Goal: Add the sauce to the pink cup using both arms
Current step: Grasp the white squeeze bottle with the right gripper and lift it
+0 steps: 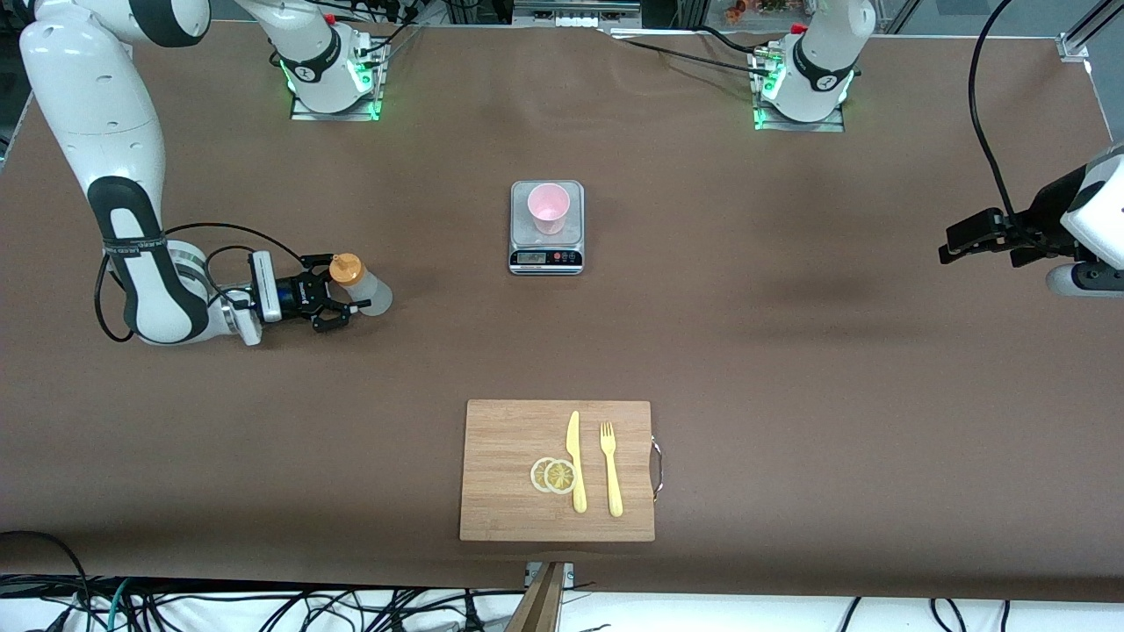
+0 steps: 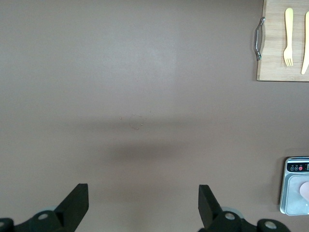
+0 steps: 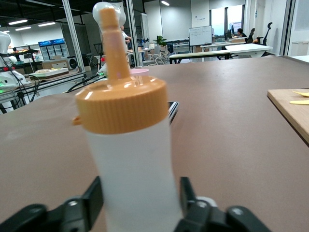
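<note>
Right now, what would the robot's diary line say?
right gripper: fingers around sauce bottle | left gripper: open, waiting | pink cup: on scale

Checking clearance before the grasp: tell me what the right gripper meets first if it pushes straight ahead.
The sauce: it already stands between the right gripper's fingers, directly ahead.

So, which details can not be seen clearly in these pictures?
- Scale display: too small to read in the front view; cut by the edge in the left wrist view.
- Sauce bottle base: below the right wrist view's edge.
- Right end effector contact with the bottle: fingers flank it, but a firm grip cannot be told.
- Pink cup contents: too small to judge.
</note>
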Controlling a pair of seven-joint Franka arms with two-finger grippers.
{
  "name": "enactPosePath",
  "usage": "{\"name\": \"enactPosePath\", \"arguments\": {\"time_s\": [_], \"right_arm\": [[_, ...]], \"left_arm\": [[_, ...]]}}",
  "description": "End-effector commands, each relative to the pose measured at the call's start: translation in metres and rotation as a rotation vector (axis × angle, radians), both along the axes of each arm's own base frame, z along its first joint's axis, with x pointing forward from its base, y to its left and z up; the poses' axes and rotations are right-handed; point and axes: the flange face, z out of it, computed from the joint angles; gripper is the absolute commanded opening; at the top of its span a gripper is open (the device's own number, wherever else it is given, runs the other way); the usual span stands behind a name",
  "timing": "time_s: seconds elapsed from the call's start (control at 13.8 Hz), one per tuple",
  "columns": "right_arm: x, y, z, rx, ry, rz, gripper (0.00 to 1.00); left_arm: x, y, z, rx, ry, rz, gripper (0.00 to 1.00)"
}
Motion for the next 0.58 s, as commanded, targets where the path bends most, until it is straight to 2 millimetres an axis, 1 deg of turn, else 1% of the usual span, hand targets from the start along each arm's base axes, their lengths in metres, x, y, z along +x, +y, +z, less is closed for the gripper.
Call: {"name": "enactPosePath", "arguments": {"time_s": [0.0, 0.14, 0.29, 0.36, 0.43, 0.51], "right_arm": [[0.003, 0.005, 0.003, -0.001, 0.043, -0.013, 0.45], [0.004, 0.006, 0.004, -0.010, 0.062, -0.017, 0.30], [0.004, 0.007, 0.006, -0.025, 0.091, -0.019, 0.29], [0.012, 0.010, 0.014, -0.039, 0.083, -0.007, 0.26], [0.016, 0.016, 0.021, -0.061, 0.081, 0.019, 0.21], [0.019, 0.017, 0.027, -0.093, 0.091, 0.040, 0.18]], "left_arm": [[-0.001, -0.001, 0.004, 0.027, 0.004, -0.031, 1.00], [-0.001, -0.002, 0.004, 0.027, 0.004, -0.032, 1.00], [-0.001, -0.002, 0.004, 0.027, 0.004, -0.032, 1.00], [-0.001, -0.003, 0.004, 0.027, 0.004, -0.034, 1.00], [-0.001, -0.004, 0.004, 0.027, 0.004, -0.035, 1.00], [-0.001, -0.004, 0.004, 0.027, 0.004, -0.035, 1.00]]}}
